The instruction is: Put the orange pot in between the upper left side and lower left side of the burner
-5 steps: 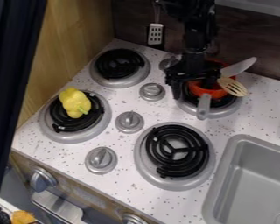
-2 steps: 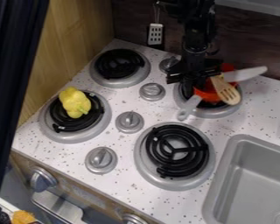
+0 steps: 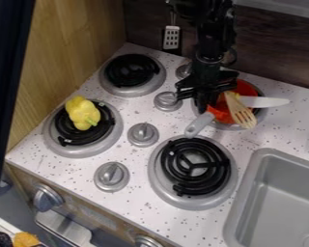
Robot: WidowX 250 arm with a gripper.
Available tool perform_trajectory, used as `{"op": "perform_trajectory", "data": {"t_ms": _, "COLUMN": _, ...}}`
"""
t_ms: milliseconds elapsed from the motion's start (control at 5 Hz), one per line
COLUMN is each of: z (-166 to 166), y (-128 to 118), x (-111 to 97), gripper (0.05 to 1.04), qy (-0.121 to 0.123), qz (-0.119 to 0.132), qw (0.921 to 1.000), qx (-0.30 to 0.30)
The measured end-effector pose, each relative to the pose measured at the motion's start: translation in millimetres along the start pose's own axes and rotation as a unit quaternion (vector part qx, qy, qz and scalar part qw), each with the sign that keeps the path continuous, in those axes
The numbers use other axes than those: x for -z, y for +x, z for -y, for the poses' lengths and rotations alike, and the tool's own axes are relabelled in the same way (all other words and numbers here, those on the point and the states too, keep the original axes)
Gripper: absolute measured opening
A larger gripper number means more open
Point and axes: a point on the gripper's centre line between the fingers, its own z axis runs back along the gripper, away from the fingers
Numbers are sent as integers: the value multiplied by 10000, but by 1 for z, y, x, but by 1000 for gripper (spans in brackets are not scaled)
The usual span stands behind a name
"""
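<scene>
Gripper (image 3: pixel 201 98) at L edge of orange pot (image 3: pixel 220 114), closed on it. Pot's on upper R burner (image 3: pixel 261 116), w/ slotted wooden utensil (image 3: pixel 242 114) & knife (image 3: pixel 268 102) in it; pot hdl (image 3: pixel 198 125) pts lower L.

Soft Light on Stovetop

Diffuse light brightens a white, dark-speckled countertop (image 3: pixel 139 205) and lends a ridged silver plastic knob (image 3: pixel 143 134) a mild sheen, while the dark brown wooden back wall (image 3: pixel 273 46) sits in dimness.
</scene>
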Motion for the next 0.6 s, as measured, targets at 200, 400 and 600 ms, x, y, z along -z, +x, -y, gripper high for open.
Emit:
{"op": "perform_trajectory", "data": {"t_ms": 200, "z": -10, "y": -3, "x": -3, "gripper": 78, "qy": 83, "qz": -85, "qw": 9999, "qx": -91}}
{"op": "perform_trajectory", "data": {"t_ms": 400, "z": -29, "y": -1, "x": -7, "gripper": 78, "qy": 141, "qz": -102, "qw": 9988, "qx": -464}}
{"op": "perform_trajectory", "data": {"t_ms": 600, "z": -45, "y": 0, "x": -11, "gripper": 78, "qy": 208, "qz": -141, "qw": 9963, "qx": -823}}
